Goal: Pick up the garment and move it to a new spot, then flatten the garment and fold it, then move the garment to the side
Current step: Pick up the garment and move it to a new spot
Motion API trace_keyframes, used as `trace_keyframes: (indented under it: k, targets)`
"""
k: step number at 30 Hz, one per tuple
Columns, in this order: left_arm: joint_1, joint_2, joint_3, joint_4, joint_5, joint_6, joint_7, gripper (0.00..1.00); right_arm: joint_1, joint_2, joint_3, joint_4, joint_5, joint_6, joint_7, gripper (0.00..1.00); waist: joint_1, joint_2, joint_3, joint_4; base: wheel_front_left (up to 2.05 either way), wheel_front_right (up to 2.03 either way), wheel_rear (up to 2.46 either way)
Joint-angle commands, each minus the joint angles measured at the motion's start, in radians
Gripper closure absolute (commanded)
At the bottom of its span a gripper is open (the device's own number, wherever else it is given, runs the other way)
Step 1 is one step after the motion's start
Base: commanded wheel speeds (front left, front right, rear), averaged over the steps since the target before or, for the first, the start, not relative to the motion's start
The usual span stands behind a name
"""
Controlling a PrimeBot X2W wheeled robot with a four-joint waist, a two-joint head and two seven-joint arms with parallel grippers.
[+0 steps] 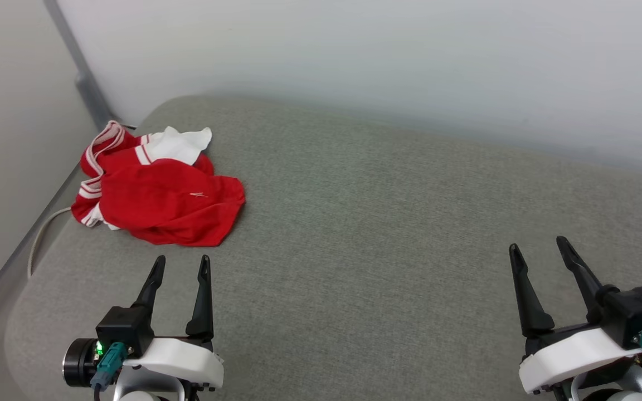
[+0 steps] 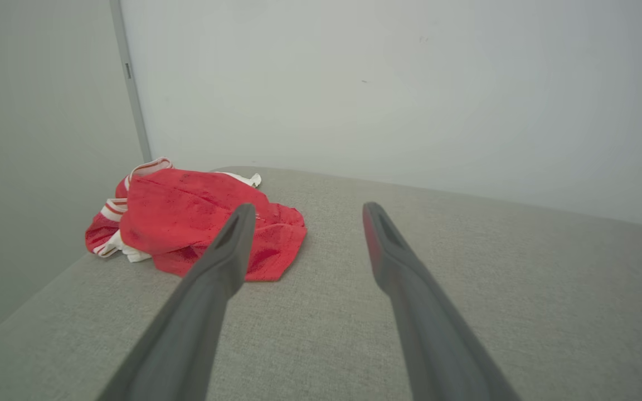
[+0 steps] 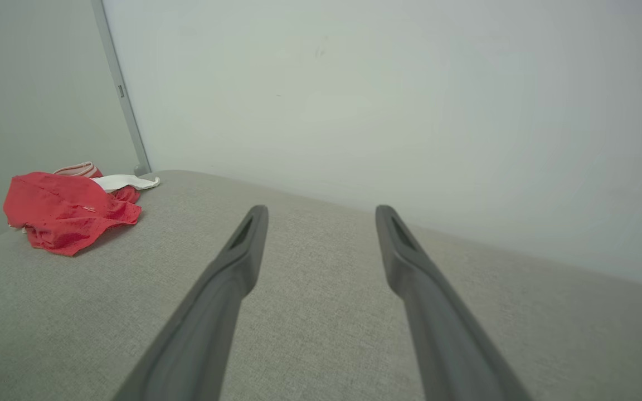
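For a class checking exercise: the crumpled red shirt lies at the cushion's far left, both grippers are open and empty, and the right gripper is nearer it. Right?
No: the left gripper is nearer the shirt, as the head view shows; the right gripper is far across the cushion. The rest holds.

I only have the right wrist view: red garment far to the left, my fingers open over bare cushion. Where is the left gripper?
Observer: The left gripper is open, just short of the near edge of the garment, not touching it.
Operator: Anything near it to avoid?
Observer: A pale cord curves along the left edge of the cushion, beside the garment.
Operator: Which part faces that gripper?
Observer: Plain red cloth; the striped trim lies on the far and left sides.
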Motion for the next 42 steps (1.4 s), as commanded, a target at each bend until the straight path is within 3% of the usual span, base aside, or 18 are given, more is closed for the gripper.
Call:
trace_keyframes:
  k: [1, 12, 21, 32, 42]
  targets:
    - [-0.006, 0.000, 0.007, -0.004, -0.006, 0.000, -0.003, 0.00, -0.011, 0.003, 0.008, -0.002, -0.003, 0.000, -0.005, 0.00, -0.0001, 0.0000, 0.002, 0.046, 0.00, 0.00, 0.00]
    - [0.000, 0.000, 0.023, -0.006, -0.012, 0.003, -0.003, 0.00, -0.038, 0.002, 0.052, -0.004, -0.020, 0.000, -0.003, 0.00, -0.0001, 0.0000, 0.002, 0.173, 0.00, 0.00, 0.00]
    - [0.012, 0.000, 0.036, -0.004, -0.012, -0.002, -0.003, 0.00, -0.045, 0.002, 0.064, 0.001, -0.016, 0.000, -0.002, 0.00, -0.0001, 0.0000, -0.008, 0.228, 0.00, 0.00, 0.00]
    - [0.007, 0.000, 0.046, -0.006, -0.011, -0.001, -0.003, 0.00, -0.036, 0.002, 0.058, 0.007, -0.003, 0.000, -0.008, 0.00, -0.0001, 0.0000, -0.011, 0.231, 0.00, 0.00, 0.00]
    - [-0.140, 0.015, 0.103, 0.077, -0.048, -0.001, -0.001, 0.00, -0.075, 0.002, 0.053, -0.034, -0.026, 0.000, 0.021, 0.00, -0.0001, 0.0000, 0.083, 0.158, 0.00, 0.00, 0.00]
